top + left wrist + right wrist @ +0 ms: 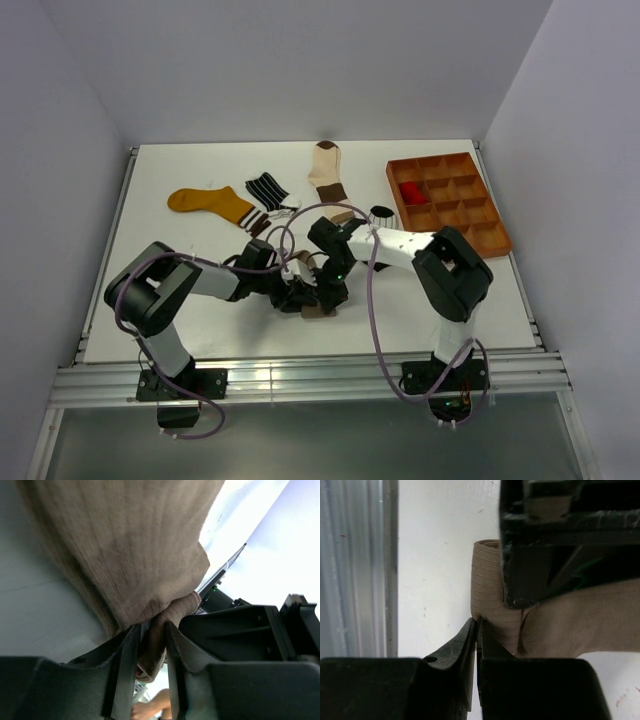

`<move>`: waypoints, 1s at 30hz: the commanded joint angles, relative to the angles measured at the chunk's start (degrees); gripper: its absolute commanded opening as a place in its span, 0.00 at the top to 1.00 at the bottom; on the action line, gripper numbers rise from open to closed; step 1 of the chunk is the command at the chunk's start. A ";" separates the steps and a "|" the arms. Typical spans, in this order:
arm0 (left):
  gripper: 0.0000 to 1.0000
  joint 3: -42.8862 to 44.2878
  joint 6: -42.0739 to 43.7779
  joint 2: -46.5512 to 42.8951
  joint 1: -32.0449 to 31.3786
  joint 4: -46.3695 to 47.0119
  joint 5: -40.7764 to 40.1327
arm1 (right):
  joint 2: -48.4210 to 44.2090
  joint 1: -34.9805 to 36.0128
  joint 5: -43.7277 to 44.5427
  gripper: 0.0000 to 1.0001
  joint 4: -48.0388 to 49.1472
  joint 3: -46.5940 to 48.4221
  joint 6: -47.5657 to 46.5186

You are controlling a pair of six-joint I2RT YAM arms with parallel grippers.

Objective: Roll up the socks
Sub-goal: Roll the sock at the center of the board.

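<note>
The taupe sock (125, 545) lies bunched at the near middle of the worktop (260, 335), between both arms. The left pincer (151, 627), narrowly parted, is opening around a fold of it. The right pincer (476, 625) is closed tight, its tips touching the sock's rolled edge.

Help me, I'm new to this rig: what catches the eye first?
Two pincers meet on a taupe sock at the table's near middle: the left pincer has a fold between its fingers, the right pincer is shut at its edge. Far right, a brown tray holds a red sock.
</note>
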 commanded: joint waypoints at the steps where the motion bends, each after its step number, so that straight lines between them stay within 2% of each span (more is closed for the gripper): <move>1: 0.64 -1.62 5.65 -1.06 -0.17 -6.00 -7.97 | 4.33 -1.72 -4.04 0.97 -10.45 5.39 -2.03; 5: 0.59 -0.91 10.58 -2.73 -0.61 -9.52 -14.81 | 10.39 -3.92 -8.00 0.97 -17.13 11.29 -3.35; 9: 0.54 -3.98 12.52 -5.45 -0.88 -7.08 -19.22 | 15.58 -6.21 -11.35 0.97 -24.60 16.39 -5.29; 15: 0.50 -9.60 13.92 -8.80 -1.67 -2.23 -25.63 | 20.50 -7.97 -13.63 0.97 -28.38 20.61 -5.38; 21: 0.46 -11.99 17.08 -13.19 -5.27 -0.47 -33.28 | 22.88 -8.06 -14.52 0.97 -31.73 23.51 -6.26; 25: 0.50 -11.81 18.67 -12.67 -6.41 0.32 -36.19 | 22.62 -7.97 -14.34 0.97 -32.00 23.78 -6.34; 30: 0.59 -10.23 21.30 -9.25 -6.68 1.19 -37.86 | 22.00 -7.44 -14.08 0.98 -32.53 23.08 -6.61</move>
